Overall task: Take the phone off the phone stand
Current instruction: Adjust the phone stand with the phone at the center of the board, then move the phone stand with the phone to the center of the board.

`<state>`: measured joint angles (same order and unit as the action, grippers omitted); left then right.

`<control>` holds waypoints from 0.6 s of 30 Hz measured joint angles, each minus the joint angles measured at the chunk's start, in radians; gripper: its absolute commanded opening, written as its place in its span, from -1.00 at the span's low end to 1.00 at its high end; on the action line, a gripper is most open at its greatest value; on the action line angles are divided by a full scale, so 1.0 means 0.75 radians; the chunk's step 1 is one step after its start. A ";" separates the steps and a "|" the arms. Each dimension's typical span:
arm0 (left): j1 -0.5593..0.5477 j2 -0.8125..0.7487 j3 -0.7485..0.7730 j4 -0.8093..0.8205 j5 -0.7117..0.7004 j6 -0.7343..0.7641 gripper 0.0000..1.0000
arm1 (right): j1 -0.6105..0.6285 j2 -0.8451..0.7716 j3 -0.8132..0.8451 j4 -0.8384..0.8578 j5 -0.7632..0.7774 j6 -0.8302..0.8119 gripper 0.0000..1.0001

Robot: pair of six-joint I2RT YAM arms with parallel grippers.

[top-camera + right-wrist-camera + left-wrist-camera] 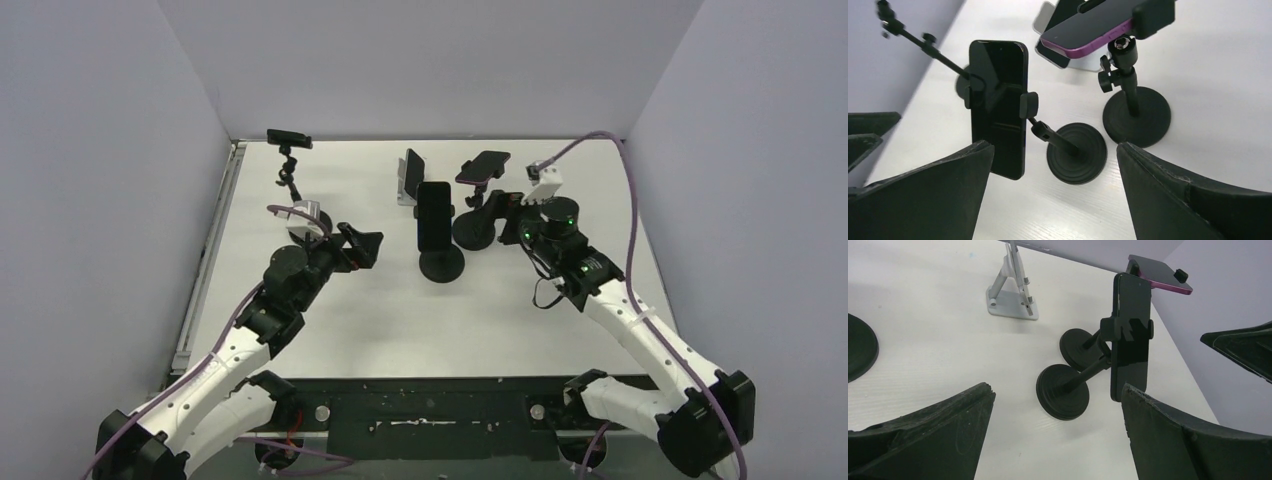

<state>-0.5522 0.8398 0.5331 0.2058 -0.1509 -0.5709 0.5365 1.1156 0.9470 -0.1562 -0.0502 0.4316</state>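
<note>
A black phone (434,215) stands upright in the clamp of a black stand with a round base (441,265) at mid-table. It also shows in the left wrist view (1131,335) and the right wrist view (998,105). My left gripper (362,246) is open and empty, left of this stand, fingers pointing at it (1058,440). My right gripper (500,212) is open and empty, right of the stand, beside a second black stand; the round base (1076,152) lies ahead between its fingers (1055,195). Neither gripper touches the phone.
A purple phone (483,167) lies tilted on the second black stand (474,233), close to my right gripper. A white stand (408,180) holding a phone is behind the middle. A tall thin black stand (289,160) with a holder is at the far left.
</note>
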 measured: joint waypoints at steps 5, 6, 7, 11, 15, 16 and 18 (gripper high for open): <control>0.034 0.016 0.044 -0.021 0.198 0.039 0.95 | -0.204 -0.142 -0.291 0.334 -0.418 0.140 0.81; 0.043 0.020 0.051 -0.021 0.263 0.048 0.95 | -0.218 -0.138 -0.330 0.398 -0.488 0.168 0.77; 0.051 0.021 0.053 -0.020 0.325 0.055 0.95 | -0.228 -0.123 -0.367 0.468 -0.556 0.198 0.74; 0.084 0.036 0.053 0.009 0.536 0.048 0.79 | -0.246 -0.041 -0.490 0.736 -0.754 0.330 0.64; 0.127 0.128 0.053 0.114 0.714 -0.025 0.62 | -0.256 0.048 -0.570 0.982 -0.857 0.461 0.57; 0.140 0.164 0.053 0.144 0.752 -0.052 0.60 | -0.260 0.071 -0.582 1.037 -0.870 0.490 0.57; 0.171 0.247 0.053 0.212 0.823 -0.119 0.55 | -0.264 0.099 -0.600 1.124 -0.883 0.534 0.57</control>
<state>-0.4236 1.0252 0.5732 0.3649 0.4667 -0.6598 0.3382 1.1896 0.4973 0.6868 -0.7128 0.8318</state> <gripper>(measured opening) 0.808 0.786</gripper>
